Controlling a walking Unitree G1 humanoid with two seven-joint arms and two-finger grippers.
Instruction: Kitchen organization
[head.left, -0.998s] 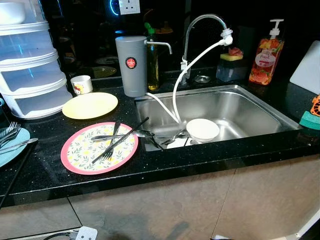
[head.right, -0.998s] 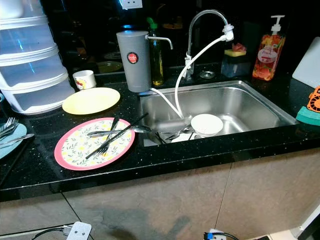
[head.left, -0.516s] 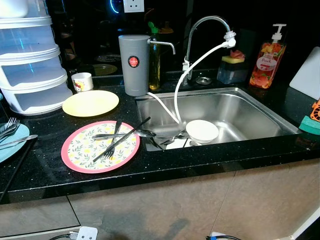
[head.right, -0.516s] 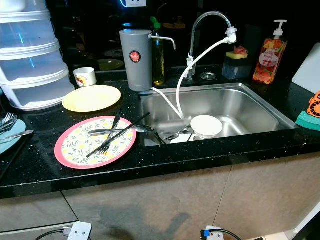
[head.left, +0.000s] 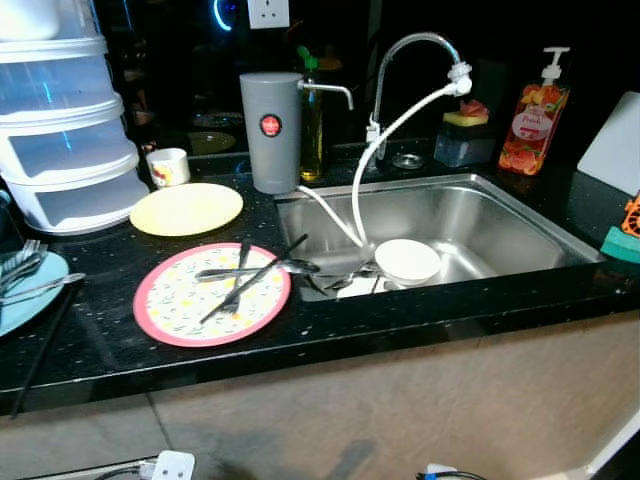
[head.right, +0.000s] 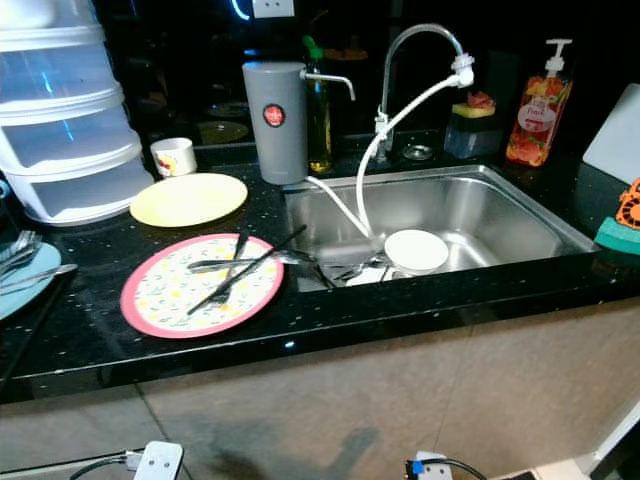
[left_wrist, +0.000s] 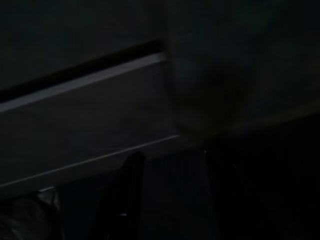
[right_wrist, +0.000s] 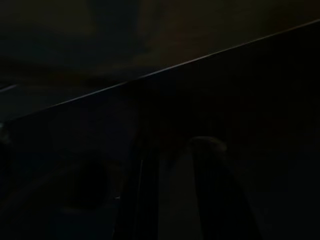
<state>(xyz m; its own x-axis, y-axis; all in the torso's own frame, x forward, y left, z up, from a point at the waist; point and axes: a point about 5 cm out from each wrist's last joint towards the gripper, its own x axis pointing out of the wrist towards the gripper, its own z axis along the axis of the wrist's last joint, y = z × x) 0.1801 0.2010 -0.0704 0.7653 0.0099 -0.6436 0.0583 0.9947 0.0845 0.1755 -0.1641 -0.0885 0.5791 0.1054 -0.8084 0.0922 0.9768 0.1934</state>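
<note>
On the black worktop (head.left: 420, 318) a pink plate (head.left: 212, 296) with dark cutlery (head.left: 250, 275) is seen beside the sink (head.left: 470, 215), where a white bowl (head.left: 406, 261) lies. In dim wrist views, left tool (left_wrist: 167, 200) and right tool (right_wrist: 172, 200) are glimpsed; their grip cannot be told.

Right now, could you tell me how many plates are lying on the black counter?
3: a pink-rimmed plate with cutlery by the sink, a yellow plate behind it, and a blue plate at the far left, partly cut off.
</note>
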